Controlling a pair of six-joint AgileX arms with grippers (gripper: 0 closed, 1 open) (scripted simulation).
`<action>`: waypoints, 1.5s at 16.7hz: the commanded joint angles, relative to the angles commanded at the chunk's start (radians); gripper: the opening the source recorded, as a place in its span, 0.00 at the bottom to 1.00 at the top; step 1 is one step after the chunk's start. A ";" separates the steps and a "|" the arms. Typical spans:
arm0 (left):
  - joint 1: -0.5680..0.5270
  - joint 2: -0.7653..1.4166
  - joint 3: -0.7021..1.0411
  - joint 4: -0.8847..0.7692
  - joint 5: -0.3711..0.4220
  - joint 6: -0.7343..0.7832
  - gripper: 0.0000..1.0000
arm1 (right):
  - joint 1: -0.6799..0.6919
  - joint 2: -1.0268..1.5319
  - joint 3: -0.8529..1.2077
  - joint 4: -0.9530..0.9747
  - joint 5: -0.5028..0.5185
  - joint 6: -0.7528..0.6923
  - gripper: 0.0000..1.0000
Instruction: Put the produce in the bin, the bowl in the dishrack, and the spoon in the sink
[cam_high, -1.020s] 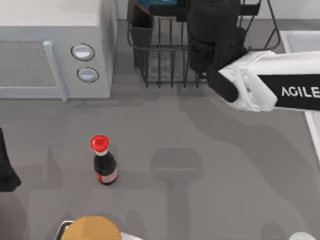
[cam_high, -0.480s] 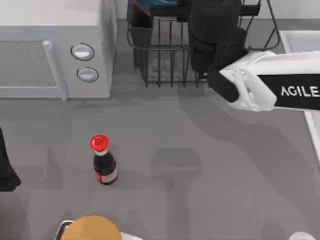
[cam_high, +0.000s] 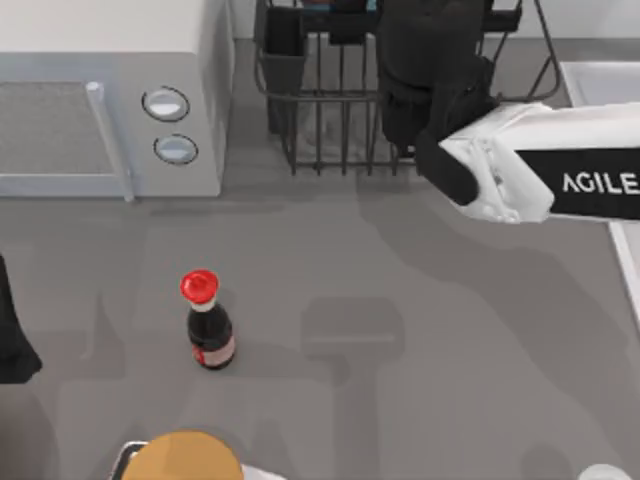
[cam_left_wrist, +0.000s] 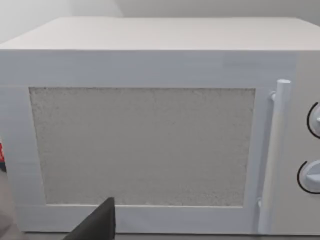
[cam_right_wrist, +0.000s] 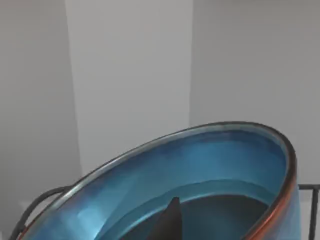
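The teal-blue bowl (cam_right_wrist: 200, 170) with its reddish-brown rim hangs tilted in the right wrist view. My right gripper (cam_right_wrist: 171, 222) is shut on it, one dark finger reaching inside the bowl. In the top view my right arm (cam_high: 470, 130) reaches over the black wire dishrack (cam_high: 330, 130) at the back, and its wrist hides most of the bowl. Rack wires (cam_right_wrist: 30, 210) show beside the bowl. The sink's pale rim (cam_high: 590, 75) lies at the back right. The produce and the spoon are out of view. My left arm (cam_high: 10, 335) is parked at the left edge.
A white microwave (cam_high: 110, 100) with two knobs fills the back left and faces the left wrist camera (cam_left_wrist: 150, 145). A red-capped dark sauce bottle (cam_high: 207, 325) stands left of centre. An orange round object (cam_high: 185, 458) sits at the front edge.
The blue of the bowl seen above the rack's left corner has almost slipped out of the top view as the right arm edged toward the back. The left arm and the bottle stayed still.
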 joint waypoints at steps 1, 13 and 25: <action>0.000 0.000 0.000 0.000 0.000 0.000 1.00 | 0.000 0.000 0.000 0.000 0.000 0.000 0.98; 0.000 0.000 0.000 0.000 0.000 0.000 1.00 | -0.007 -0.024 -0.020 -0.009 -0.012 0.001 1.00; 0.000 0.000 0.000 0.000 0.000 0.000 1.00 | -0.288 -0.978 -0.624 -0.335 -0.306 -0.016 1.00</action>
